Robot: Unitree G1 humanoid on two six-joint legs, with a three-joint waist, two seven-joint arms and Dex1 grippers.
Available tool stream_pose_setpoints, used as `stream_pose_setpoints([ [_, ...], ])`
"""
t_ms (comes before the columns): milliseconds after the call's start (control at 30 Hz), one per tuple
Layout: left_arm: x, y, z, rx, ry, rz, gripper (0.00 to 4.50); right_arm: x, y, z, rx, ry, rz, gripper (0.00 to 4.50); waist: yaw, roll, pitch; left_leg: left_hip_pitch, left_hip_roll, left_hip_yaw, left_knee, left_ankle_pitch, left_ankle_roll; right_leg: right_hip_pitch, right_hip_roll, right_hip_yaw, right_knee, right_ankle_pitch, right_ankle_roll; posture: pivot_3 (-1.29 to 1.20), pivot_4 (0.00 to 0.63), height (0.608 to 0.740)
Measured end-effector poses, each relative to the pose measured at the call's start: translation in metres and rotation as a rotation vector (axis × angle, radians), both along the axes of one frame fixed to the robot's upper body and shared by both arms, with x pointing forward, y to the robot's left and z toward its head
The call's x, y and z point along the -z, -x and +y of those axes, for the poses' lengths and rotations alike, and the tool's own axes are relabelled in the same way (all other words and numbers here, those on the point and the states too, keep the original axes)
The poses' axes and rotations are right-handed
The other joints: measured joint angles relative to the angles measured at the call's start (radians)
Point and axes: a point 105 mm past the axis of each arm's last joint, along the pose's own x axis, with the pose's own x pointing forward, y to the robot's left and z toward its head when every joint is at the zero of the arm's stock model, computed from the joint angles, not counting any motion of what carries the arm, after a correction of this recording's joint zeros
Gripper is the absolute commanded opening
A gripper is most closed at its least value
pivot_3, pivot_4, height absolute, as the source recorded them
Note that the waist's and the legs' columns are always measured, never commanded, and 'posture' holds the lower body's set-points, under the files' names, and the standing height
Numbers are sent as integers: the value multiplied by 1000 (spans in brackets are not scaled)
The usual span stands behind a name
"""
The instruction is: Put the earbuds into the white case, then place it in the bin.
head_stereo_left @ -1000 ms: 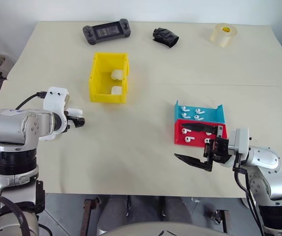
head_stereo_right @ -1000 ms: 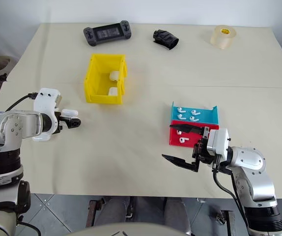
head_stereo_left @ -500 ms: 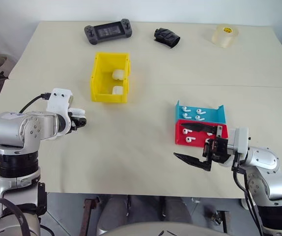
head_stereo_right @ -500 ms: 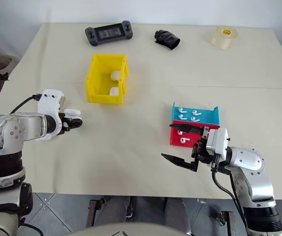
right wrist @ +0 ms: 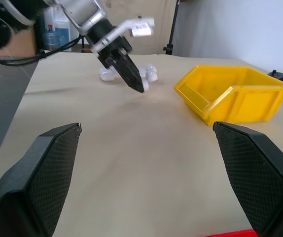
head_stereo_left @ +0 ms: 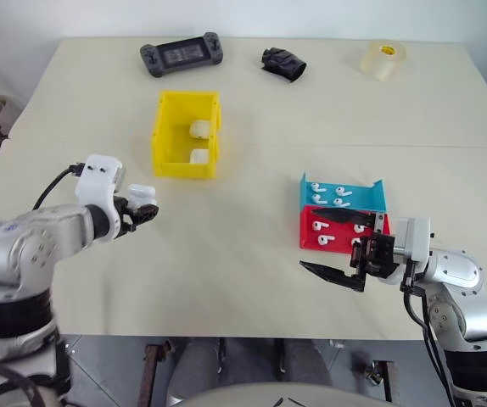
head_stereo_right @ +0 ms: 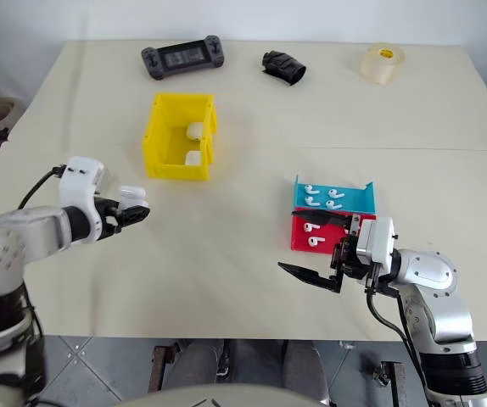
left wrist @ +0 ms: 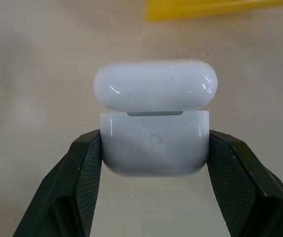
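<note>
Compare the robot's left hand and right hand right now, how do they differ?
The left hand is shut on the white case, lid wide open; the right hand is open and holds nothing. The left hand is raised near the bin; the right hand sits by the red tray. Both have two black fingers.

Bin (head_stereo_left: 187, 136) sits left of centre on the table (head_stereo_left: 243, 254), two cases (head_stereo_left: 199, 142) inside; both trays (head_stereo_left: 343, 216) lie right, earbuds (head_stereo_left: 328, 195) in them

bin (left wrist: 215, 7) cut off at edge, white case (left wrist: 155, 121) contents hidden
</note>
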Motion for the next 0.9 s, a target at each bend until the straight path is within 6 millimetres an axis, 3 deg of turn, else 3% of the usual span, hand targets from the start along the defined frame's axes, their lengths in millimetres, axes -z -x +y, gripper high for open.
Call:
stream_pose_setpoints([
  [233, -32, 30, -42, 497, 161, -297, 2784, -5, -2, -20, 50, 63, -10, 4500, 8, 0, 0, 0, -1, 1, 0, 0, 0, 2, -1, -1, -3, 0, 0, 0, 150, 740],
  [333, -20, 36, -53, 658, 130, -343, 2784, -7, -3, -34, 92, 98, -9, 4500, 13, 1, 0, 0, 0, 3, -1, 0, 1, 3, -1, 0, -5, 0, 0, 0, 150, 740],
  [500, -20, 37, -91, 851, 323, -507, 2784, -12, 0, -60, 192, 134, -10, 4500, 19, 0, 0, 0, -1, 2, 3, -1, 4, 5, -1, -2, -4, 1, 0, 0, 150, 740],
  [700, -14, 48, -130, 1051, 486, -713, 2784, -5, 17, -83, 304, 157, 37, 4500, 16, 1, -1, 0, 0, 4, 4, -1, 5, 5, 0, -2, -3, 1, 1, 0, 150, 740],
  [900, 2, 59, -166, 1226, 600, -757, 2784, 2, 41, -107, 422, 205, 103, 4500, 22, 2, -1, 3, 0, 8, 7, -2, 7, 11, 0, -2, -6, 1, 1, 0, 150, 740],
])
